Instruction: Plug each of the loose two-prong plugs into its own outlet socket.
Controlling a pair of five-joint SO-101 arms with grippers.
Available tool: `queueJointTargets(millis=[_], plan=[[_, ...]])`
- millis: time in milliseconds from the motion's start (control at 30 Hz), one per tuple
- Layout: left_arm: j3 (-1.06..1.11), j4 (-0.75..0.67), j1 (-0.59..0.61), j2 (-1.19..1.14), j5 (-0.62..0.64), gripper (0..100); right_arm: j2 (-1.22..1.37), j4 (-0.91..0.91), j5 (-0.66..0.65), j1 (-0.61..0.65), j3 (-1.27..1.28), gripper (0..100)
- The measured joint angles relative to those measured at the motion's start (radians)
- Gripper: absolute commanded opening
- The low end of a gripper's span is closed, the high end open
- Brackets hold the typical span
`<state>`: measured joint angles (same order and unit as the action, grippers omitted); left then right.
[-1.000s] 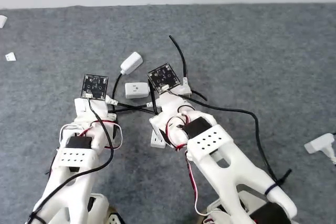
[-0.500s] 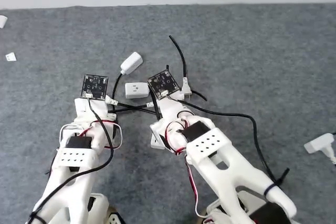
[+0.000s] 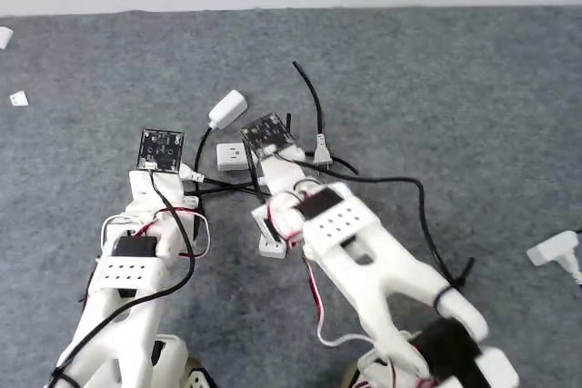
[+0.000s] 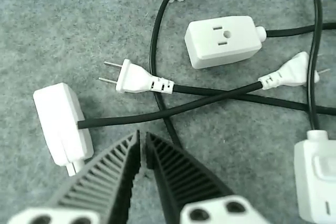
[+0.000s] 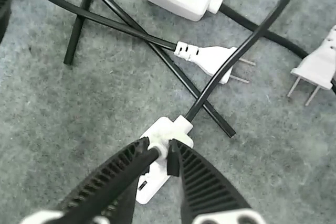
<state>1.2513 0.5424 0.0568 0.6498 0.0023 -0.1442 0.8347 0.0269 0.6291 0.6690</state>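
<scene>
At right pincer (image 5: 161, 153) tip, white corded block (image 5: 170, 128).

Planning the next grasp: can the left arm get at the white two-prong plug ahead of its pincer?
Probably yes: the white two-prong plug lies uncovered just beyond the left pincer; only a black cord crosses between.

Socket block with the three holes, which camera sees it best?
The left wrist view: the socket block lies whole, holes showing. The right wrist view cuts it at the edge; the high view shows it small.
</scene>
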Motion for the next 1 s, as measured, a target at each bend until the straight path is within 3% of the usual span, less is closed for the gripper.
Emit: queueJointTargets(millis=[133,400,733,1000], plan=[[0.0,0.0,0.0,0.0,0.0,1,0.026,0.028,0.0,0.0,-0.029,2.2],[0.0,0.0,0.002,0.0,0.0,1,0.08,0.081,0.049,0.087,-0.025,31.3],[0.002,-0.089,0.11,0.0,0.0,1,0.097,0.072,0.207,0.178,-0.034,31.4],[-0.003,-0.091,0.18,0.0,0.046,1,0.178,0.023,0.222,0.186,-0.068,31.1]])
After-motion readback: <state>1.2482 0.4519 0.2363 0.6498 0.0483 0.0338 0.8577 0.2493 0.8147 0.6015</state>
